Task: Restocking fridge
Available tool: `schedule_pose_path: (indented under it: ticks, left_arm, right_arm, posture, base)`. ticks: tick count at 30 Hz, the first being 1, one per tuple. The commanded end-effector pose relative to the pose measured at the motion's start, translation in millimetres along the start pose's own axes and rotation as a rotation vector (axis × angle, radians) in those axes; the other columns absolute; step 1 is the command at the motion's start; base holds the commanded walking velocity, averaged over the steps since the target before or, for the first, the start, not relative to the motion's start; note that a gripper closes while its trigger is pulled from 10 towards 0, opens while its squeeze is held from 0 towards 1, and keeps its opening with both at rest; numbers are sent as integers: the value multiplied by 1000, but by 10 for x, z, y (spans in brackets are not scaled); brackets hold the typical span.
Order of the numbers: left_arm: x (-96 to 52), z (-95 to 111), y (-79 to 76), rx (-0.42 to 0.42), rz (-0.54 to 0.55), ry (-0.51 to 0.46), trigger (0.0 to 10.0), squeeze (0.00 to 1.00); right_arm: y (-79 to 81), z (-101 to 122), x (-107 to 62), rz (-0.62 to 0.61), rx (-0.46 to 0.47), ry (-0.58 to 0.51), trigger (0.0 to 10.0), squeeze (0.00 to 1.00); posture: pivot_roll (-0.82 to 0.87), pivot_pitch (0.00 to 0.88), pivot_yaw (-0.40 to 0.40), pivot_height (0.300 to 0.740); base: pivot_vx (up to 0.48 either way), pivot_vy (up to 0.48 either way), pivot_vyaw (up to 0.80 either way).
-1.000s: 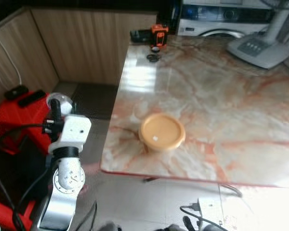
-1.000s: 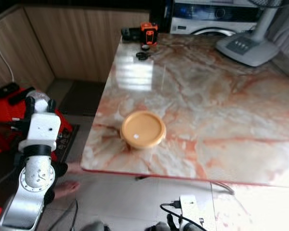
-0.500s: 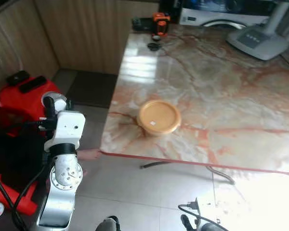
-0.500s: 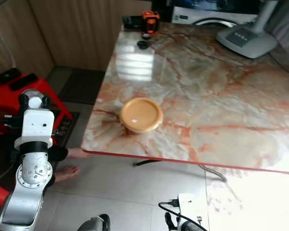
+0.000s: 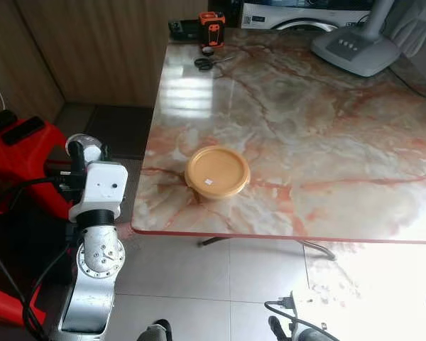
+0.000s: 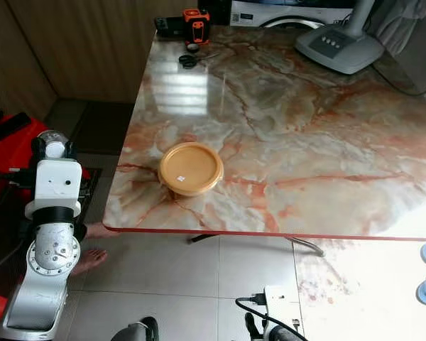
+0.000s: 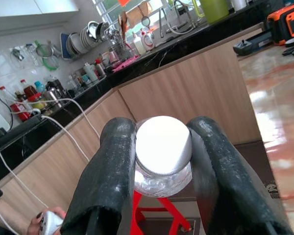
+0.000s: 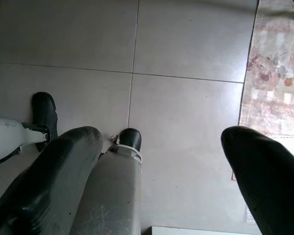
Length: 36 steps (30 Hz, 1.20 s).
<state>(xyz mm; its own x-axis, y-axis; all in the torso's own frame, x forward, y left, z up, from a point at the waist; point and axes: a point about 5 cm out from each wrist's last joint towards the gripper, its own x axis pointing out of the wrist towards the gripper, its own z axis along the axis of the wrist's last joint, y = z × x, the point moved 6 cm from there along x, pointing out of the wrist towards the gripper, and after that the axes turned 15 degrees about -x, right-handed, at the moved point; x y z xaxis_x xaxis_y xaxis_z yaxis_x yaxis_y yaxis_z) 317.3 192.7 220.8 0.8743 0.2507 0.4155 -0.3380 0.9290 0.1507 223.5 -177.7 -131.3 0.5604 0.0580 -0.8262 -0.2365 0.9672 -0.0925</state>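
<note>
My left gripper (image 5: 85,147) is held up at the left of the marble table (image 5: 326,135), beside its edge and off the tabletop. It is shut on a small glass jar with a white lid (image 7: 163,147), one black finger (image 7: 112,161) pressing each side. A round yellow lidded container (image 5: 217,171) sits on the table near the front left corner, well to the right of that gripper. My right gripper (image 8: 157,142) hangs open over the tiled floor, nothing between its fingers.
A fan base (image 5: 355,48) stands at the table's far right; an orange tool (image 5: 212,30) and scissors (image 5: 204,62) lie at the far edge. A red stool (image 5: 21,153) is at my left. A person's bare foot (image 6: 92,259) rests under the table edge. My right gripper's white housing is over the floor.
The whole picture has shifted, so the camera moved; the table now shows more fully and higher. My left gripper still holds the jar in the same pose.
</note>
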Motion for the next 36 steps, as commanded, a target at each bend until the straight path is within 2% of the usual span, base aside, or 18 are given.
schedule_pose_path:
  ticks: [1, 28, 32, 35, 36]
  left_arm:
    - [10, 85, 39, 2, 15, -26, 10000, 0]
    - [14, 55, 67, -2, 28, -15, 10000, 0]
    - [8, -32, 127, -21, 47, 25, 10000, 0]
    - [-23, -186, 187, -32, 56, 77, 10000, 0]
    - [-49, -313, 198, -48, 50, 127, 10000, 0]
  right_arm:
    - [14, -79, -11, 3, 21, 16, 10000, 0]
    - [11, -71, -11, 4, 17, 11, 10000, 0]
    - [11, -71, -11, 3, 18, 11, 10000, 0]
    - [13, -71, -11, 4, 18, 11, 10000, 0]
    - [13, -72, -11, 4, 18, 12, 10000, 0]
  posture:
    - [65, 204, -76, 740]
    - [64, 201, -78, 740]
    - [63, 203, -78, 740]
    - [65, 203, -78, 740]
    - [65, 203, -77, 740]
  base:
    - [0, 330, 0]
    - [0, 352, 0]
    - [0, 350, 0]
    - [0, 0, 0]
    - [0, 0, 0]
